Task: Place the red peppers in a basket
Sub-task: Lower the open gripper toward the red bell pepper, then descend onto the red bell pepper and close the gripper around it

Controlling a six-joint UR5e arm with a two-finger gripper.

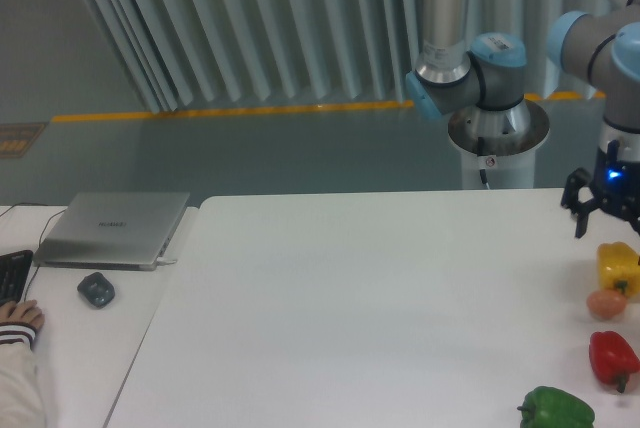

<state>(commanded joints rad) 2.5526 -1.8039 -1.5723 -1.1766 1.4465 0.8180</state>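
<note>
The red pepper (612,357) lies on the white table (380,308) near the right edge, glossy, with its dark stem pointing down toward the front. My gripper (607,218) hangs open above the table at the far right, just behind the yellow pepper and well behind the red one. Nothing sits between its fingers. No basket shows in this view.
A yellow pepper (618,268) stands behind the red one, with a small orange-pink round thing (605,302) between them. A green pepper (556,410) lies at the front right. On the left desk are a closed laptop (113,228), a mouse (96,290) and a person's hand (18,318).
</note>
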